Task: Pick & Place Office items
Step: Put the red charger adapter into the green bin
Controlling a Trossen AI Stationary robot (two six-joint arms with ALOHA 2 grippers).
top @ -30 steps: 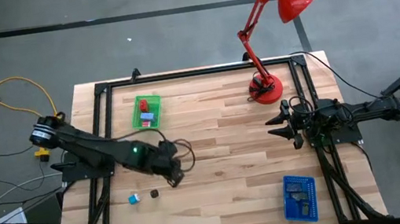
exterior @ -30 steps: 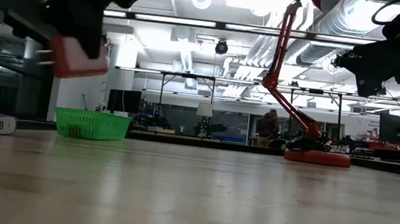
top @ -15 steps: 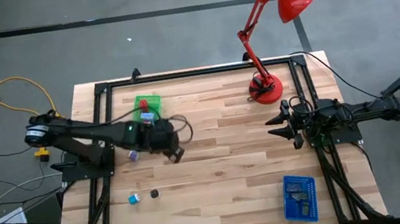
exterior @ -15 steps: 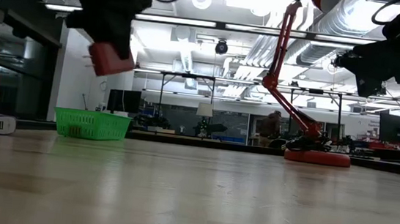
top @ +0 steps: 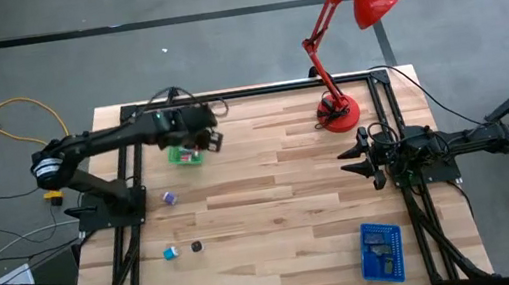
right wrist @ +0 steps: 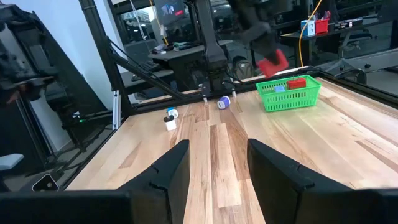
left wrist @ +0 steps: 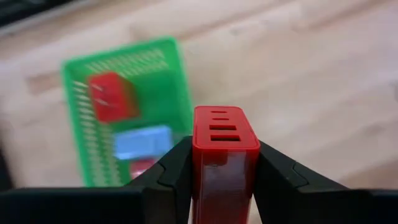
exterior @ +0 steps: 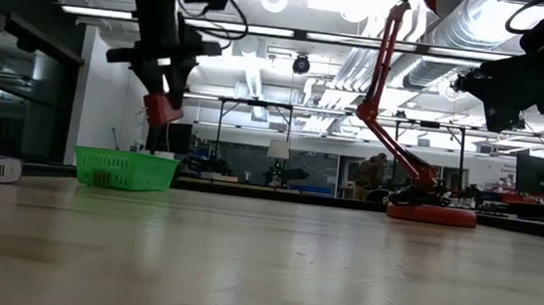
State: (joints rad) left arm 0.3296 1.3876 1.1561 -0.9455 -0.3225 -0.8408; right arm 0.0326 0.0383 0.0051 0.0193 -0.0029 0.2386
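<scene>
Green tray [top: 185, 153] holds a red piece [left wrist: 111, 96] and a blue piece [left wrist: 142, 142]; a red lamp [top: 339, 110] stands well apart. Left gripper [left wrist: 224, 171], above the tray's edge, clamps a red block [left wrist: 224, 155], long axis along the fingers. Right gripper [top: 353, 160] waits, jaws parted, empty.

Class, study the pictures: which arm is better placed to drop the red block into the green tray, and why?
The left: its gripper already holds the red block above the green tray. The right gripper waits empty across the table.
</scene>
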